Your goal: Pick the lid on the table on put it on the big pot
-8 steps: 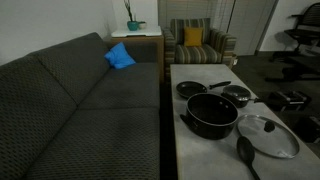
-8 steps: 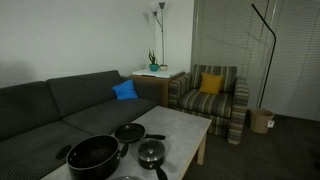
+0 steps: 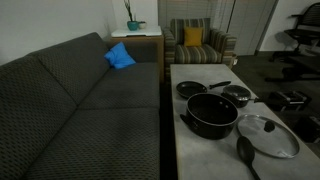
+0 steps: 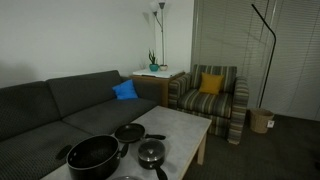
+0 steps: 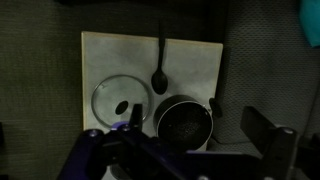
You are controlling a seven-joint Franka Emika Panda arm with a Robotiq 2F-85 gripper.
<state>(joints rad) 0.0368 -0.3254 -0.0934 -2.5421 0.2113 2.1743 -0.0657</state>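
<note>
**On the grey table (image 3: 200, 72), the lid (image 3: 268, 135) lies flat beside the big pot (image 3: 210, 113)**

A dim living room holds the long table with its light stone-look top, seen in both exterior views (image 4: 185, 127). The lid is clear glass with a metal rim and a small dark knob. It rests flat on the top near one end of the table, just beside the big pot; whether the two touch cannot be told. The wrist view shows the lid (image 5: 120, 98) from above, next to the pot (image 5: 183, 125). The pot stands upright and uncovered, and it also shows in an exterior view (image 4: 93, 157). A black spoon (image 3: 245, 152) lies close by the lid's edge, and in the wrist view its handle (image 5: 159, 70) runs off along the table top. Beyond the pot sit a small black pan (image 3: 192, 89) and a second small pan (image 3: 236, 96).

The gripper (image 5: 198, 130) shows only in the wrist view, dark and blurred, hanging high over the table. Its fingers stand wide apart with nothing between them.

Along the table runs a dark grey sofa (image 3: 80, 110) with a blue cushion (image 3: 120, 56). Past the far end stands a striped armchair (image 3: 205, 48) with a yellow cushion (image 3: 192, 37).
</note>
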